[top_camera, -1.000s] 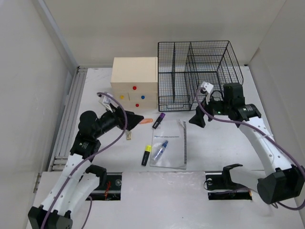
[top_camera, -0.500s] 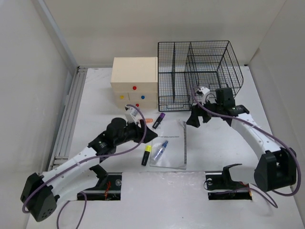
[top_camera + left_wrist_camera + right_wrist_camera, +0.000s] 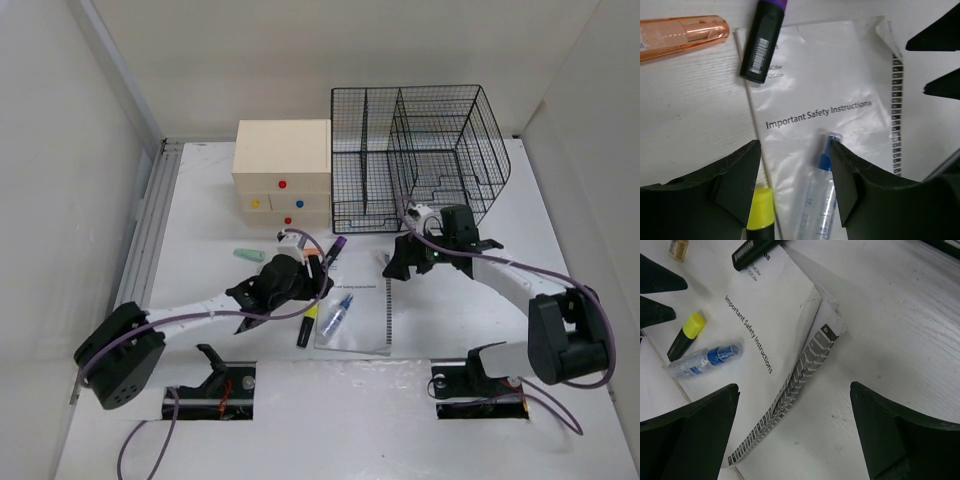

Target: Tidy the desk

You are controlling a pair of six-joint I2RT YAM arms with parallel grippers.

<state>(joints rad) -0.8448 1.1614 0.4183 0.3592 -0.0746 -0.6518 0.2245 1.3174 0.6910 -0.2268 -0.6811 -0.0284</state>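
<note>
Seems mid-pickup. Spread beneath everything, the white counter (image 3: 200, 220). Nearest, left pincer (image 3: 795, 150) part-open and empty, straddling yellow highlighter (image 3: 760, 215) and blue-capped tube (image 3: 817, 200). Beyond, right pincer (image 3: 794, 390) gaping over tab-edged booklet (image 3: 765, 315). Next: settle on one item, lower, close squarely.

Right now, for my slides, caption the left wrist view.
Left end effector open over a safety booklet, yellow highlighter and clear tube below its gap.

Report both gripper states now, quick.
The left gripper: open, jaws partly apart, holding nothing.
The right gripper: wide open, holding nothing.
</note>
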